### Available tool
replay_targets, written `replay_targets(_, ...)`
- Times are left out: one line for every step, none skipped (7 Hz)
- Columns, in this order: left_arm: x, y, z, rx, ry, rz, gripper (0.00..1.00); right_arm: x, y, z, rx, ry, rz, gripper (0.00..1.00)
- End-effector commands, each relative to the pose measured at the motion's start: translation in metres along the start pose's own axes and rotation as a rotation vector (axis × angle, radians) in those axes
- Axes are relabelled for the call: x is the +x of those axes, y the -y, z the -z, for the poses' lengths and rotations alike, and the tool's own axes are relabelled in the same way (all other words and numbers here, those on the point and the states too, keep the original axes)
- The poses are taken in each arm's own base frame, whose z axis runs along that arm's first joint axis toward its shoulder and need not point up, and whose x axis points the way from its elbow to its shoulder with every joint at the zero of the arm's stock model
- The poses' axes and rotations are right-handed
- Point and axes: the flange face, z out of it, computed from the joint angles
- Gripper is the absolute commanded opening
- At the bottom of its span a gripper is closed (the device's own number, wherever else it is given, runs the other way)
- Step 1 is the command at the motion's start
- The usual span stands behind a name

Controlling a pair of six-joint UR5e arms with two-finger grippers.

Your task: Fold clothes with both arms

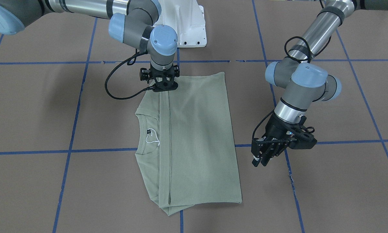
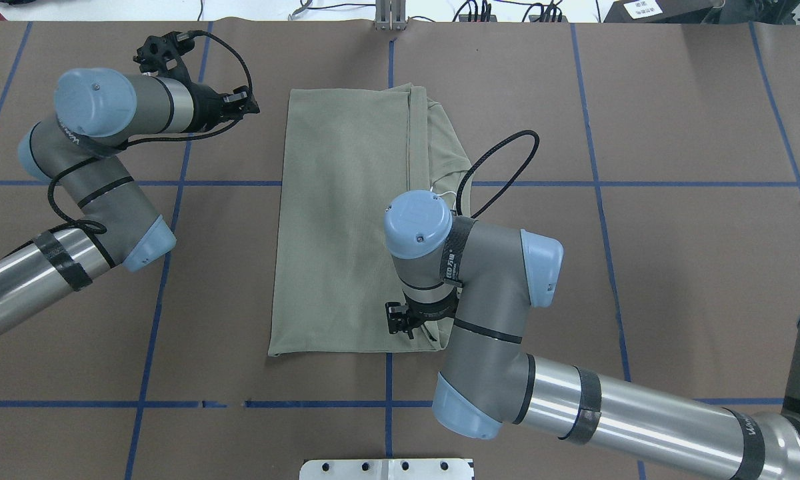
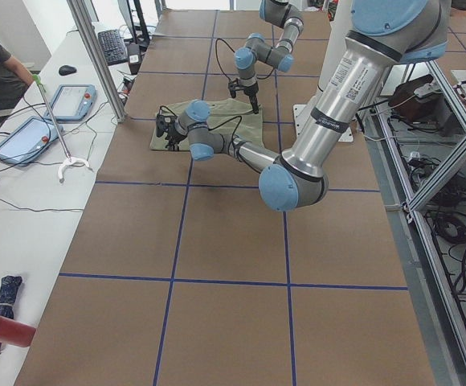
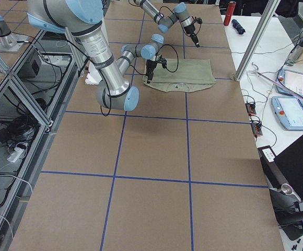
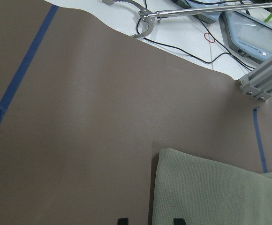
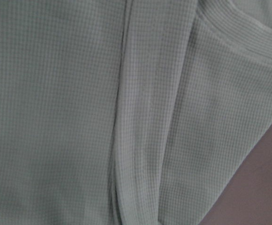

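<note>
The shirt (image 1: 197,136) shows its neck label (image 1: 149,131) front-on (hidden overhead).

Sage-green shirt (image 1: 197,139) lies flat, folded lengthwise into a long rectangle, its collar with dark label and white tag peeking out one side. The right gripper (image 1: 164,86) points straight down at the shirt's robot-side edge. The left gripper (image 1: 259,161) hangs just off the side away from the collar, fingers parted.

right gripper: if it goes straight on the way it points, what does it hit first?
The shirt. The right gripper points straight down over one short edge of the shirt; its wrist view shows mostly fabric. Depth unclear; may be touching.
</note>
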Motion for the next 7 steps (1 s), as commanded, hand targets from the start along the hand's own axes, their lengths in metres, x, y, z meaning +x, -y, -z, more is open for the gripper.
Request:
replay_targets(0.0, -0.003, 0.007, 0.0, -0.01, 0.001, 0.43, 0.022, 0.005, -0.008, -0.005, -0.017, 0.009, 1.0)
replay_targets(-0.004, -0.005, 0.007, -0.003, -0.006, 0.002, 0.43, 0.043, 0.009, -0.018, -0.007, -0.039, 0.02, 1.0)
replay_targets(0.001, -0.006, 0.011, -0.01, -0.015, 0.0, 0.43, 0.083, 0.01, -0.005, 0.006, -0.027, 0.029, 1.0)
replay_targets(0.005, -0.006, 0.014, -0.019, -0.024, 0.003, 0.43, 0.127, -0.01, -0.004, 0.007, -0.041, 0.073, 1.0)
replay_targets(0.014, -0.006, 0.022, -0.018, -0.041, 0.005, 0.43, 0.137, -0.021, -0.005, 0.009, -0.044, 0.082, 1.0)
replay_targets(0.016, -0.006, 0.023, -0.02, -0.044, 0.004, 0.43, 0.13, -0.025, -0.007, 0.007, -0.043, 0.083, 1.0)
replay_targets(0.013, -0.007, 0.023, -0.023, -0.04, 0.005, 0.43, 0.125, -0.023, -0.004, 0.011, -0.038, 0.085, 1.0)
